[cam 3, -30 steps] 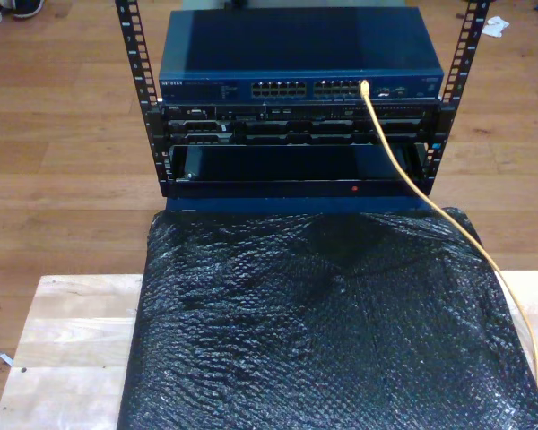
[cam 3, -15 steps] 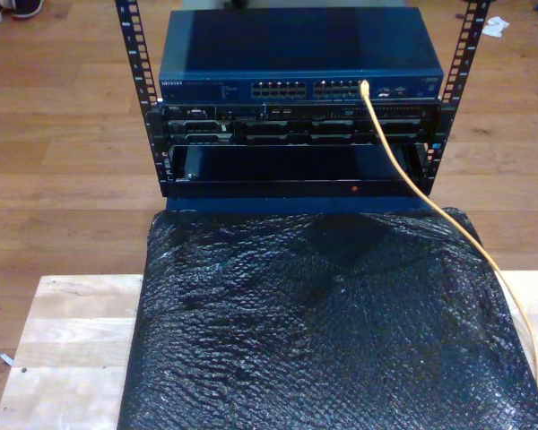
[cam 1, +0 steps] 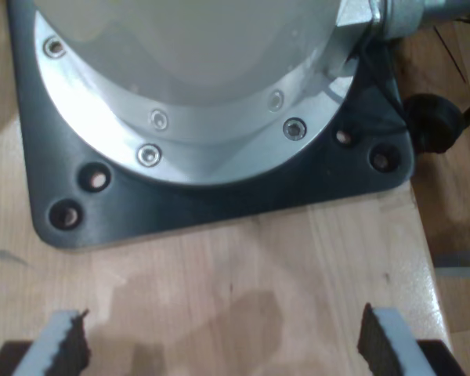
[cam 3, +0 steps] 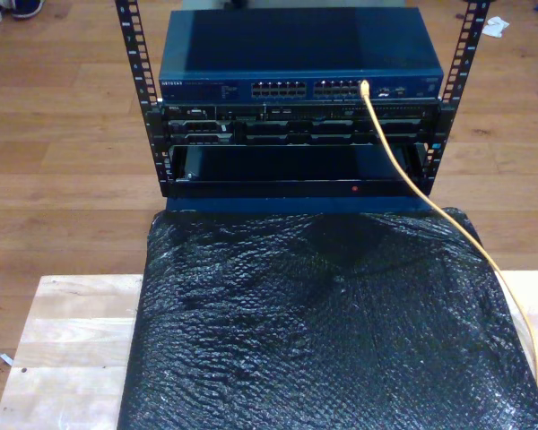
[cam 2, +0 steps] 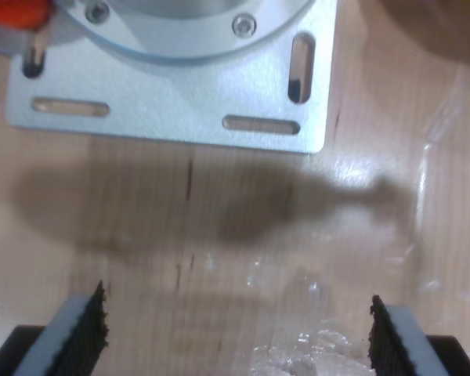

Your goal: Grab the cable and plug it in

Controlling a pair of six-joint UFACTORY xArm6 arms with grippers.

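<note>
Both claws, first claw [cam 1: 219,341] and second claw [cam 2: 235,333], gape empty over wood surface [cam 3: 58,349]; cable [cam 3: 390,148] plugged into switch [cam 3: 300,88], black sheet [cam 3: 323,331], wood floor; nothing moved

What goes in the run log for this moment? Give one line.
cable: plugged into switch port | my first gripper: open, over bare wood | my second gripper: open, holding nothing

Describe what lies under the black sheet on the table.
The black sheet drapes over the wooden table; bare wood shows beside it, and the cable runs over its edge. Whatever is beneath it is covered.
</note>
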